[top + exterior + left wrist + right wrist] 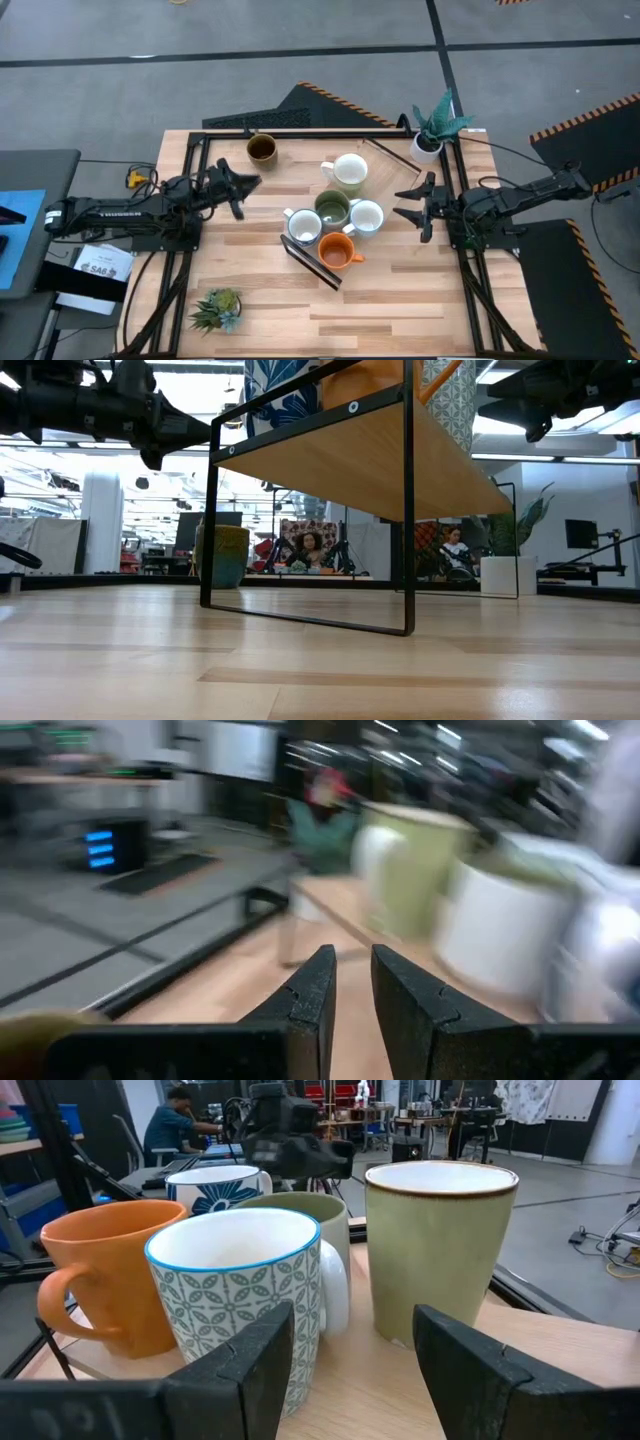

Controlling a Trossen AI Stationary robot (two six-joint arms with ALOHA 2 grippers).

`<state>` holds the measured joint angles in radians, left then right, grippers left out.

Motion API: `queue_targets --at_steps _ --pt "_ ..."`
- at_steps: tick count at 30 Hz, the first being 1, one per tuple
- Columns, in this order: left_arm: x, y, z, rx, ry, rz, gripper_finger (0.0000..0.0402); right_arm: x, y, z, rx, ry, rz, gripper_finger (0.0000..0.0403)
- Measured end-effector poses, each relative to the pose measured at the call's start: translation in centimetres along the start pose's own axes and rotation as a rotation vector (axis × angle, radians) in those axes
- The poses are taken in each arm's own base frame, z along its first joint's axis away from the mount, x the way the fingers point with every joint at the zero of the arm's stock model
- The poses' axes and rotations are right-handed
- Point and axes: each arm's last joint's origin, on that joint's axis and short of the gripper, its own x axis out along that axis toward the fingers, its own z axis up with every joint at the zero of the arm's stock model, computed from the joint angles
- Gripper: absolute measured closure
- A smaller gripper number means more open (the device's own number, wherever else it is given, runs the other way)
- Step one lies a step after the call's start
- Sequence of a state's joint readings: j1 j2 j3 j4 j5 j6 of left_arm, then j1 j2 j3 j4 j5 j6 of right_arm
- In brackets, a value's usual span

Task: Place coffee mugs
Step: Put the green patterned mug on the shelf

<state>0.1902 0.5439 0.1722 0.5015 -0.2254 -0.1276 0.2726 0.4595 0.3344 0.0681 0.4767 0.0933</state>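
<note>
Six mugs stand upright on their bases, five on a raised wooden shelf and one on the wooden table. The dark brown mug [262, 148] is alone at the far left. The pale mug [350, 172], olive green mug [332, 208], patterned white mug [366, 216], white-and-blue mug [304, 226] and orange mug [337, 251] cluster mid-table. My left gripper [250, 183] hovers left of the cluster, empty, with a narrow gap between its fingers [350, 982]. My right gripper [402, 203] is half open and empty, right of the patterned mug [240, 1295] and the pale mug [440, 1245].
A black metal frame [205, 180] borders the table. A white pot with teal leaves [437, 128] stands at the far right corner and a spiky green plant [218, 308] at the near left. A dark strip [312, 262] lies by the orange mug. Bare wood lies near the front.
</note>
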Motion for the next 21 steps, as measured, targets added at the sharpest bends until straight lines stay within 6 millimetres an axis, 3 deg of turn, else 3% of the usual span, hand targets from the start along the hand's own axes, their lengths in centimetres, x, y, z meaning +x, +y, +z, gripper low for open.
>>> queue_targets --at_steps 3,6,12,16,21 --pt "0.2 0.4 0.0 -0.064 -0.025 0.144 0.0346 0.0 0.0 0.0 0.000 0.000 0.000 0.0173" --pt "1.2 0.2 0.5 -0.008 0.018 0.190 0.0346 0.0 0.0 0.0 0.000 0.000 0.000 0.0173" --pt "5.0 0.5 4.1 0.135 0.251 0.406 0.0336 0.0 0.0 0.0 0.001 0.000 -0.005 0.0173" --pt "8.1 2.4 5.8 0.173 0.486 0.489 0.0312 0.0 0.0 0.0 0.001 0.000 -0.005 0.0173" --pt "11.2 5.5 4.7 0.123 0.722 0.517 0.0278 0.0 -0.1 0.0 0.001 0.001 -0.012 0.0173"
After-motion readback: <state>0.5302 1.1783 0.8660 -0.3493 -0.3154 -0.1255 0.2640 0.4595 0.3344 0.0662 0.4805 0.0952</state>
